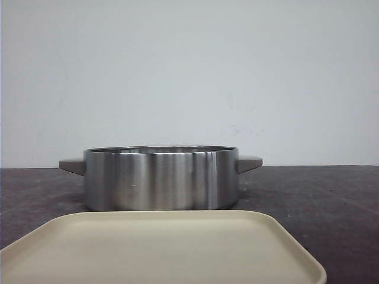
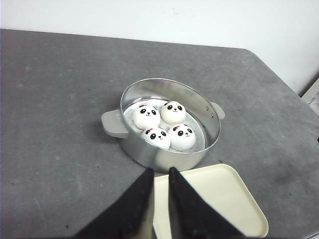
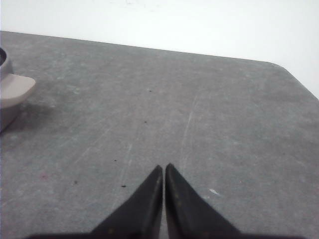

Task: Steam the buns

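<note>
Left gripper [image 2: 160, 172], right gripper [image 3: 164, 168] closed, empty; four buns [image 2: 164, 126] in one steamer pot [image 2: 130, 92]; one tray [image 2: 234, 199].

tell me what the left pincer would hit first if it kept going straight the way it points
Probably the near wall of the steel steamer pot, which holds the four panda buns. The left pincer sits over the cream tray's edge; depth is unclear.

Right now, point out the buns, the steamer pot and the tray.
buns [image 2: 164, 126]: left wrist view, middle of the four.
pot [image 1: 160, 180]: front view, steel side wall.
tray [image 1: 160, 248]: front view, bare flat surface.
</note>
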### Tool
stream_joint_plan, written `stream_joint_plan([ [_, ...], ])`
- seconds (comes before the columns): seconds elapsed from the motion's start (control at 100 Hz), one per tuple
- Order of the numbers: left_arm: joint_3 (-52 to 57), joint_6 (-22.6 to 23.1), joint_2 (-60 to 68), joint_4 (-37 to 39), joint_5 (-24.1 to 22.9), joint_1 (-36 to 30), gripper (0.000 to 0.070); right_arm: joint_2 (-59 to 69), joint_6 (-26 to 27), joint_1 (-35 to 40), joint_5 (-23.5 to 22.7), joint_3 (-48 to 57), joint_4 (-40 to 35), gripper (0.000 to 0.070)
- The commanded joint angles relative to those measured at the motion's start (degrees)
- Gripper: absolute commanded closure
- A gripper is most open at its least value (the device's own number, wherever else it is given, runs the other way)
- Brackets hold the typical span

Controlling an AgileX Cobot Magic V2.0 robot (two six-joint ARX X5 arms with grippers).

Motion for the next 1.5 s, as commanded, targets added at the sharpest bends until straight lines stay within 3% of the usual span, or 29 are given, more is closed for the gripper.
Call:
stream_joint_plan([
  [0.0, 1.0, 0.0, 0.0, 0.4, 0.0, -0.4, 0.07, 0.1, 0.4, 0.2, 0.0, -0.1, 0.6, 0.0693],
  [0.7, 1.0, 0.0, 0.0, 0.4, 0.0, -0.4, 0.07, 0.1, 0.4, 0.2, 0.0, -0.1, 0.6, 0.0693],
  [0.93, 0.9, 6.4, -0.1, 0.1, 0.0, 1.5, 0.07, 0.1, 0.4, 0.2, 0.0, -0.1, 0.6, 0.0693],
  [1.04, -2.6, 12.3, -0.8, 11.0, 1.4, 5.5, 0.07, 0.1, 0.4, 0.2, 0.0, -0.1, 0.6, 0.0693],
  [1.15, -12.2, 22.3, -3.2, 27.8, 8.7, 11.5, 0.07, 0.1, 0.5, 0.2, 0.0, -0.1, 0.6, 0.0693],
  [1.22, -20.3, 25.3, -5.2, 38.5, 12.9, 15.9, 0.07, 0.1, 0.4, 0.2, 0.0, -0.1, 0.6, 0.0693],
  [1.36, -37.2, 24.4, -8.7, 56.6, 18.8, 26.0, 0.07, 0.1, 0.4, 0.2, 0.0, -0.1, 0.6, 0.0693],
  [1.49, -49.5, 19.1, -10.3, 65.7, 21.4, 34.3, 0.07, 0.1, 0.4, 0.2, 0.0, -0.1, 0.6, 0.0693],
])
